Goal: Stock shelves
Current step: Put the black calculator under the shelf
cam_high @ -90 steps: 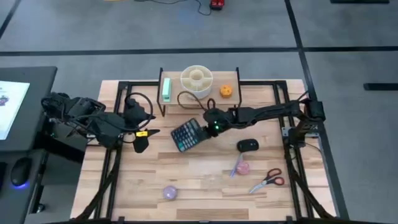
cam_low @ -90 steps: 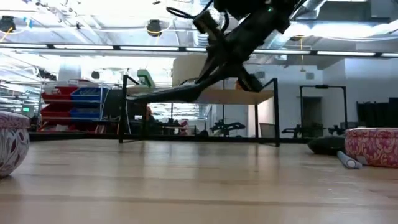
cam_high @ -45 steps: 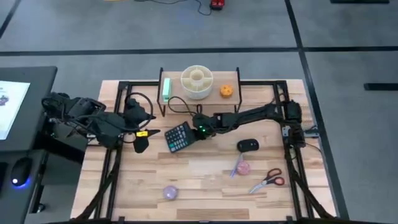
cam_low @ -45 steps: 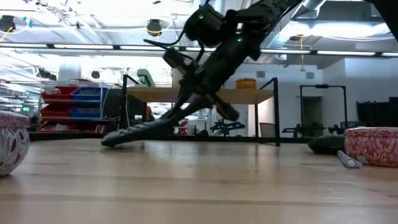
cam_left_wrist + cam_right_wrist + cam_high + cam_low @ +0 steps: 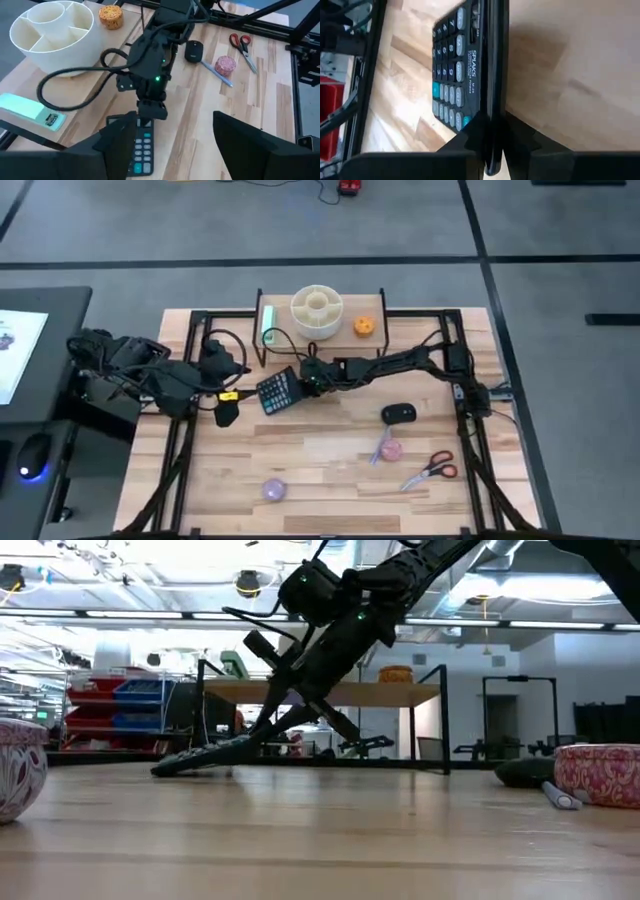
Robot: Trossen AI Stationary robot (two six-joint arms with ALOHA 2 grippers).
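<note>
Calculator (image 5: pixel 277 391): on tabletop before riser shelf (image 5: pixel 352 332), far edge down, tilted.
Handling: judged light, rigid, slick plastic; edge pinch suits.
Right gripper (image 5: pixel 304 381): clamping calculator's edge.
Left gripper (image 5: pixel 228 409): idle nearby, fingers spread.

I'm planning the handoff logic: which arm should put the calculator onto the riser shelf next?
Right. The right gripper is already shut on the calculator, just in front of the shelf. The left gripper waits empty near the table's left edge.

Black calculator (image 5: pixel 277 391) with grey and teal keys; red-handled scissors (image 5: pixel 431 472); cream tray (image 5: pixel 316 311).
</note>
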